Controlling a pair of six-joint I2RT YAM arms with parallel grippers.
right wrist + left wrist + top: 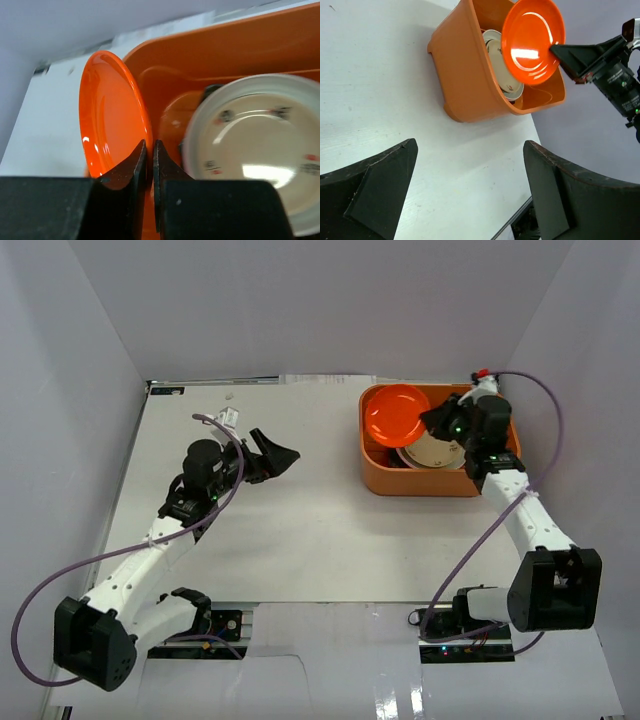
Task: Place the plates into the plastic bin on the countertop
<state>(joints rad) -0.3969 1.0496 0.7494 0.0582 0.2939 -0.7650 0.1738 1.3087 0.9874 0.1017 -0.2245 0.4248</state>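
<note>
1. The bin (420,486) sits at the far right of the countertop (300,530), and it is already holding dishes
2. A cream plate (436,453) with small markings lies inside it, towards the near right part, tipped a little and not quite flat
3. In the right wrist view a dark edge (212,90) peeks out from behind that cream plate; I'd guess it's another dish underneath, but too little shows to be sure
4. The right gripper (432,421) is clamped on the rim of the orange plate (393,412), fingers pinched tight either side of the lip
5. That orange plate is held tilted over the far left part of the bin, its face turned largely up, and its lower edge is down inside the walls or just above them; I can't tell whether it touches anything
6. The left gripper (280,455) hangs over the middle left of the countertop, jaws spread wide and holding nothing
7. I see no plates lying out on the countertop, so to my eye the job is nearly finished
8. What's left, as I judge it, is to lay the orange plate down in the bin and let go
</note>
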